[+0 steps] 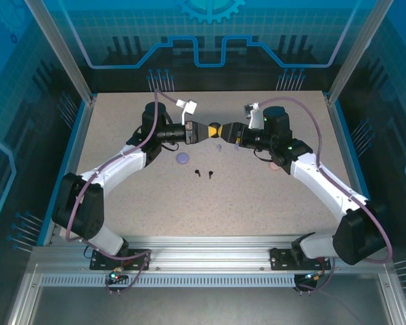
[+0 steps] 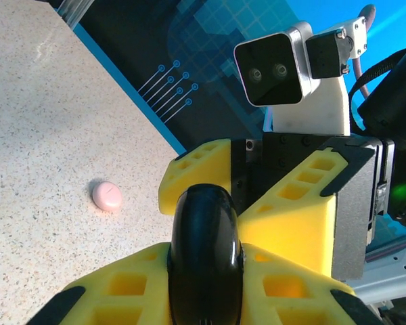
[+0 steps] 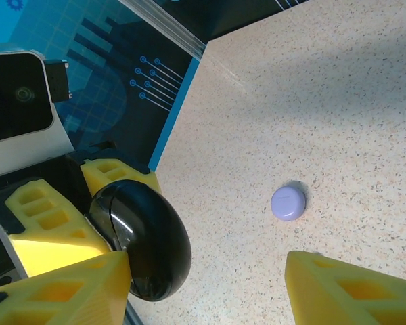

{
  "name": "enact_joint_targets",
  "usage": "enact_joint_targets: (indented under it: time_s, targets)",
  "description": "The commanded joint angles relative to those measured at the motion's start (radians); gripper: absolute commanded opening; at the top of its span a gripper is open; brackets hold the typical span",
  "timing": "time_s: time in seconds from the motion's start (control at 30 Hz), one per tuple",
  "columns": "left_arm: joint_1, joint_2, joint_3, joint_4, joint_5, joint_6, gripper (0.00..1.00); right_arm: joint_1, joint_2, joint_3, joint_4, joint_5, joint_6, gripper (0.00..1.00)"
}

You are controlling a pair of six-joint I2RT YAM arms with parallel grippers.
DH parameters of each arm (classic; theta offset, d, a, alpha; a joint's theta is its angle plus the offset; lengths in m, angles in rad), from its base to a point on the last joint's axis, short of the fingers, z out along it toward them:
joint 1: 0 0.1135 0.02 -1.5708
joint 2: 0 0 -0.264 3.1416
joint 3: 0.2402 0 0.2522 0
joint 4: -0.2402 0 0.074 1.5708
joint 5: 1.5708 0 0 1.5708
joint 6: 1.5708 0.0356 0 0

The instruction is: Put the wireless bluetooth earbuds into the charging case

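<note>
Noting black charging case (image 2: 204, 250) first: hung above mid-table, clamped edge-on in left gripper (image 1: 208, 130), long axis seemingly aimed at right gripper (image 1: 222, 129), whose jaws stood apart near its far end. Spotted black earbuds (image 1: 197, 172) on table nearby. Judged risk: uneven closing twisting case loose.

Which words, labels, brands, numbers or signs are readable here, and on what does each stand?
None readable: the black case, lavender case and pink case carry no legible text.
Backdrop: a gear symbol and circuit lines, no words.
</note>
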Motion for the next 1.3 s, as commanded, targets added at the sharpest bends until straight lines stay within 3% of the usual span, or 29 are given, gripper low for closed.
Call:
enact_joint_targets:
  time_s: [0.0,0.3,0.67,0.83,1.27]
  targets:
    - [-0.014,-0.024,0.039,0.031,0.069,0.000,0.00,-0.035,0.040,-0.042,0.014,0.021,0.013,0.61]
    - [-0.020,-0.034,0.035,0.027,0.068,0.002,0.00,-0.046,0.046,-0.038,0.018,0.006,0.022,0.59]
    - [-0.018,-0.022,0.037,0.026,0.074,0.005,0.00,-0.069,-0.117,-0.112,0.014,-0.111,-0.054,0.55]
    - [-0.020,-0.020,0.041,0.025,0.083,-0.001,0.00,-0.058,-0.077,-0.092,0.066,-0.163,-0.048,0.50]
    - [-0.024,-0.018,0.048,0.030,0.095,-0.011,0.00,-0.025,0.022,-0.020,0.077,-0.133,-0.045,0.43]
